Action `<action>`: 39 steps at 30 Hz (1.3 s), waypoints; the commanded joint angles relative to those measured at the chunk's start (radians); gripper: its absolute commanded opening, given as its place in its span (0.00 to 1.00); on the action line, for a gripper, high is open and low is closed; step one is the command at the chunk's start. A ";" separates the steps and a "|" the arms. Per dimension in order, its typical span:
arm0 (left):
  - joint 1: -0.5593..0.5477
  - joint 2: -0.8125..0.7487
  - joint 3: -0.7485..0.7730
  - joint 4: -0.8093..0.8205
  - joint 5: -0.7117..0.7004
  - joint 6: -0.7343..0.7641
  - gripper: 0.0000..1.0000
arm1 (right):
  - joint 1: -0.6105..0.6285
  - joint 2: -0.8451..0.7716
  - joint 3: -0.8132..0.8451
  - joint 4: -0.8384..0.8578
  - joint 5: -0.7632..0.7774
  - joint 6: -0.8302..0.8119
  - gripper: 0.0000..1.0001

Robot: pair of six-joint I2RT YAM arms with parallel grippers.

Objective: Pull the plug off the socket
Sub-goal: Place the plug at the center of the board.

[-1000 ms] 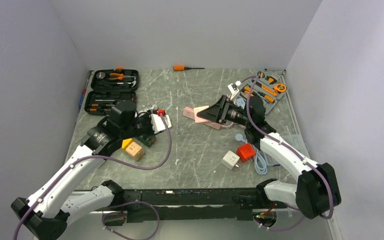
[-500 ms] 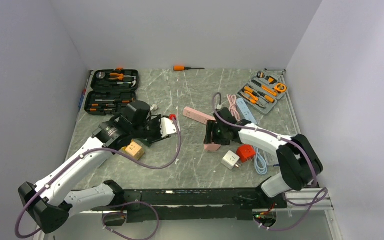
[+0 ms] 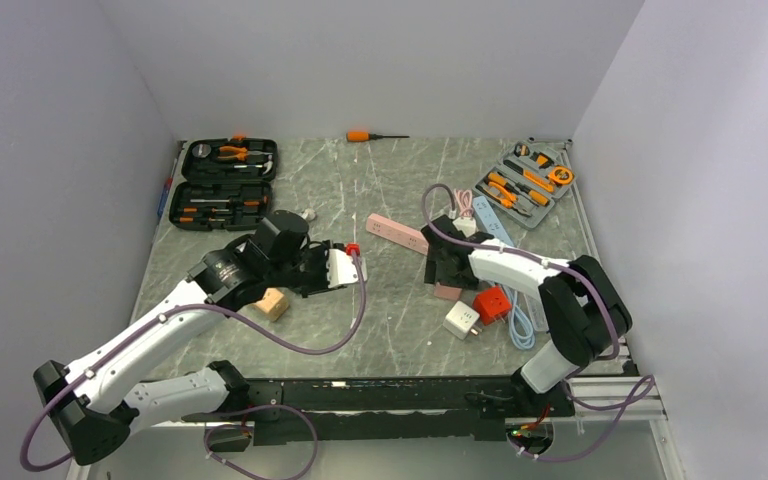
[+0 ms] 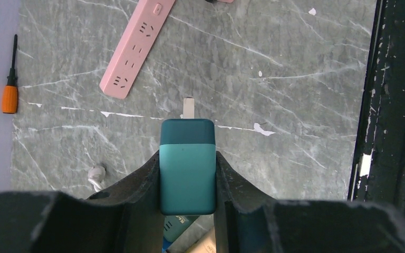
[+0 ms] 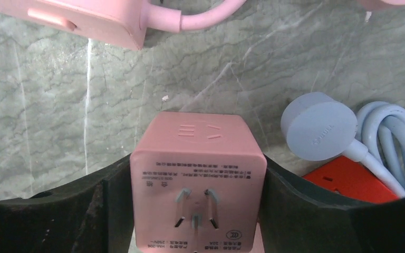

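Looking down from overhead, you see a grey marbled table (image 3: 400,180) with both arms reaching toward its middle. Your left gripper (image 4: 187,158) is clamped on a teal plug (image 4: 186,174), its two dark fingers pressing the plug's sides. One metal prong sticks out of the plug's far end, bare and touching nothing. In the overhead view this gripper sits left of centre, lifted off the table.

Your right gripper (image 5: 198,168) is opening to let go of a pink cube socket (image 5: 198,158), the fingers still at its two sides. The face turned to the wrist camera carries three metal pins and a printed label; the top face shows slot openings. From overhead the cube (image 3: 448,292) shows just right of centre, down on the table. Plug and socket are well apart.

A pink power strip (image 3: 397,232) lies flat between the two grippers, toward the back. Its cord end fills the upper left of the right wrist view. A red cube (image 3: 492,304), a white adapter (image 3: 461,320) and a coiled pale blue cable (image 5: 385,137) lie lower right of the socket. An orange screwdriver (image 3: 360,135) rests at the back edge. Open tool cases sit at the upper left (image 3: 222,183) and upper right (image 3: 522,185).
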 commanded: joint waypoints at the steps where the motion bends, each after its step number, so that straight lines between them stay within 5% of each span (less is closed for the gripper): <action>1: -0.014 0.017 0.014 0.022 -0.017 -0.015 0.00 | -0.002 -0.006 0.053 -0.043 0.052 0.009 0.81; 5: -0.032 0.078 0.045 -0.022 -0.020 -0.034 0.00 | -0.007 -0.093 0.136 -0.101 0.037 -0.022 1.00; 15: -0.093 0.352 0.251 -0.083 -0.052 -0.081 0.00 | -0.182 -0.371 0.355 -0.226 0.020 -0.047 1.00; 26: -0.161 0.914 0.509 -0.166 -0.086 -0.035 0.00 | -0.238 -0.544 0.178 -0.221 0.037 0.034 0.98; 39: -0.268 1.057 0.571 -0.003 -0.039 -0.148 0.00 | -0.261 -0.604 0.121 -0.185 0.027 0.032 0.98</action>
